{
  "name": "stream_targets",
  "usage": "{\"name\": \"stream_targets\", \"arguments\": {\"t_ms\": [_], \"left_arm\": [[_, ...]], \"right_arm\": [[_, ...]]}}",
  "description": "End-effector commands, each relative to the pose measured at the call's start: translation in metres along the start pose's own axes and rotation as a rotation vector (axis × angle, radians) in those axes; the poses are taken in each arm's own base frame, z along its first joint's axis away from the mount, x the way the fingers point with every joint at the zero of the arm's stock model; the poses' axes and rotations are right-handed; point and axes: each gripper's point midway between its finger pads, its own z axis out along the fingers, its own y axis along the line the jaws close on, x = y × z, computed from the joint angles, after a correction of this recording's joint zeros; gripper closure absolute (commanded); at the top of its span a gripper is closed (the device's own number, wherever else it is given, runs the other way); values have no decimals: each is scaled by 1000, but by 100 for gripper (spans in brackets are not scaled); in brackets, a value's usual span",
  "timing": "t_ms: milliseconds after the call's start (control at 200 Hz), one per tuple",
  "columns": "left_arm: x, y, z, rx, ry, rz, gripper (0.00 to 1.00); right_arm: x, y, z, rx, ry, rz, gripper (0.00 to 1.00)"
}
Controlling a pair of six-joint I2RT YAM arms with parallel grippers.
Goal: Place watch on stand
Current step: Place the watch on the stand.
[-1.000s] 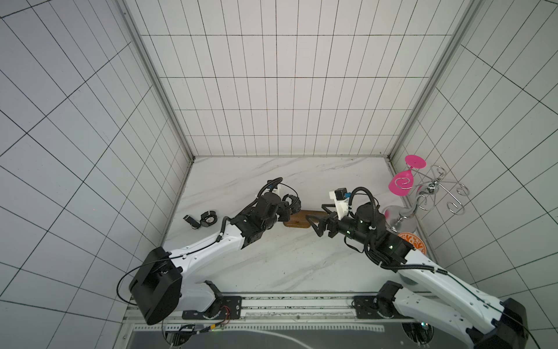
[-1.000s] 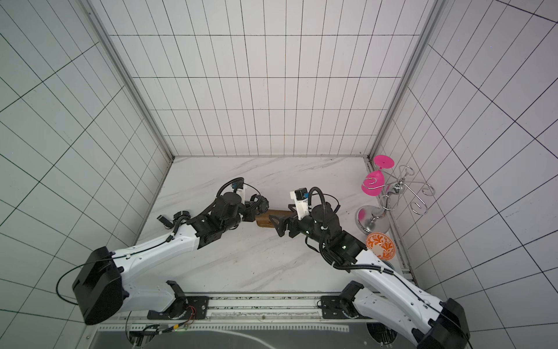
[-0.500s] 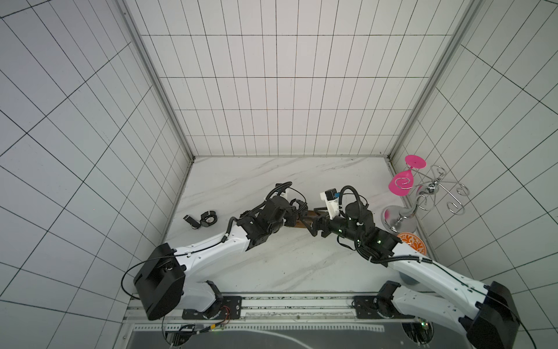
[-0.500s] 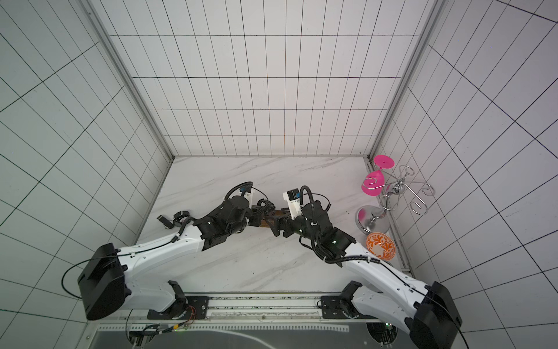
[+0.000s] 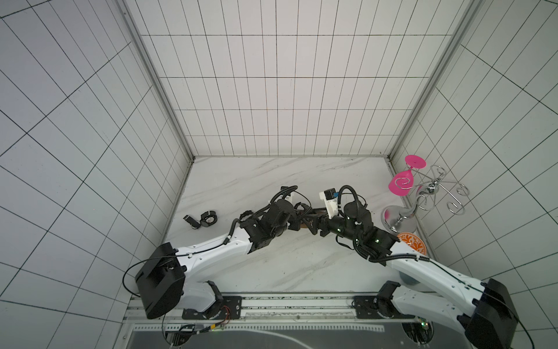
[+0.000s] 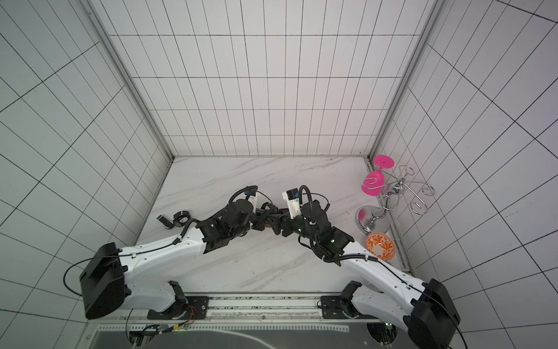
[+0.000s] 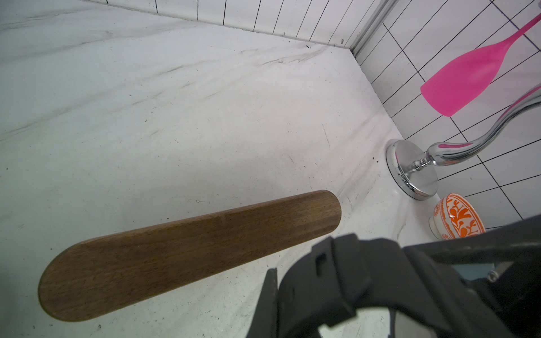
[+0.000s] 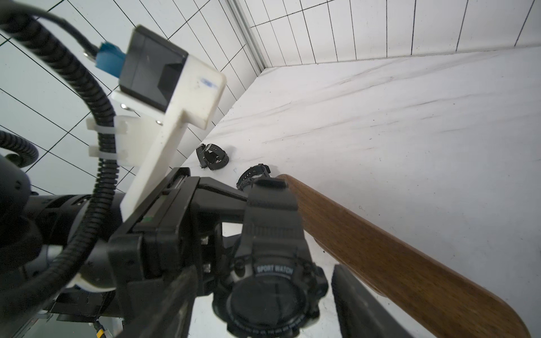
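- White-tiled booth's marble tabletop point(image 5: 287, 266) is bearing the wooden stand point(image 8: 380, 257).
- Left gripper point(image 8: 263, 193) is pinching the sport watch point(image 8: 269, 263) just beside the stand.
- Right gripper point(image 8: 266, 307), jaws apart, is flanking it; an early release is risking a drop.

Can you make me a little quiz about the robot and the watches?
1. True or false: a watch already sits on the wooden stand.
2. Which gripper holds the black watch by its strap? A) left B) right
3. What colour is the glass hanging on the silver rack?

Key: 1 false, the stand is bare; 2 A, the left gripper; 3 pink.
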Motion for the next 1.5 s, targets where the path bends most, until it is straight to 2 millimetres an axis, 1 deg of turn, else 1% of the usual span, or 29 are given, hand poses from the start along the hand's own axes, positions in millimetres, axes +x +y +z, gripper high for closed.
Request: {"name": "stream_targets", "arguments": {"t_ms": [0, 215, 420, 500, 585, 640, 700, 765, 810, 845, 880, 924, 1009, 1054, 1094, 1194, 1239, 1279, 1319, 1404, 1429, 1494], "left_arm": [[-22, -13, -10, 35, -66, -24, 100], [-23, -16, -11, 51, -72, -26, 100], [-22, -17, -10, 61, -73, -27, 100], [-22, -17, -10, 60, -70, -26, 100], [-20, -17, -9, 61, -65, -27, 100], [-20, -15, -9, 50, -65, -36, 91], [-19, -11, -9, 37, -61, -48, 78], [-18, -8, -10, 33, -60, -49, 64], [-18, -7, -13, 33, -62, -49, 53], [-19, -8, -15, 46, -67, -44, 45], [-21, -9, -18, 57, -75, -34, 41], [-23, -9, -22, 70, -89, -21, 38], [-31, -5, -31, 90, -124, -6, 35], [-35, 2, -34, 87, -136, -15, 33], [-38, 13, -36, 74, -142, -31, 33], [-43, 51, -36, 9, -136, -85, 31], [-44, 77, -34, -61, -123, -119, 27], [-40, 102, -32, -140, -89, -158, 24], [-36, 120, -29, -170, -50, -197, 23], [-30, 142, -23, -163, 22, -248, 22], [-28, 146, -21, -163, 32, -256, 20], [-24, 155, -17, -175, 52, -272, 19]], "right_arm": [[-31, 20, -4, -50, -70, -9, 28], [-30, 24, -4, -70, -61, -10, 43], [-34, 28, -6, -87, -70, -15, 54], [-36, 27, -7, -77, -78, -18, 56], [-40, 23, -9, -46, -86, -28, 57], [-42, 18, -11, -18, -90, -39, 57], [-45, 11, -14, 16, -91, -47, 57], [-47, -1, -17, 59, -87, -44, 57], [-49, -10, -19, 88, -85, -43, 57], [-50, -16, -22, 107, -85, -44, 58], [-51, -24, -24, 134, -83, -43, 58], [-51, -33, -28, 166, -81, -45, 57], [-50, -50, -34, 244, -70, -55, 57], [-49, -59, -36, 293, -61, -62, 57], [-47, -69, -38, 340, -47, -65, 57], [-40, -90, -43, 440, -14, -70, 58], [-37, -97, -45, 476, -4, -72, 58], [-34, -103, -46, 509, 4, -72, 59], [-31, -109, -48, 539, 16, -73, 59], [-26, -121, -50, 602, 39, -79, 59], [-25, -125, -51, 621, 44, -81, 59], [-21, -133, -54, 665, 57, -84, 59]]}}
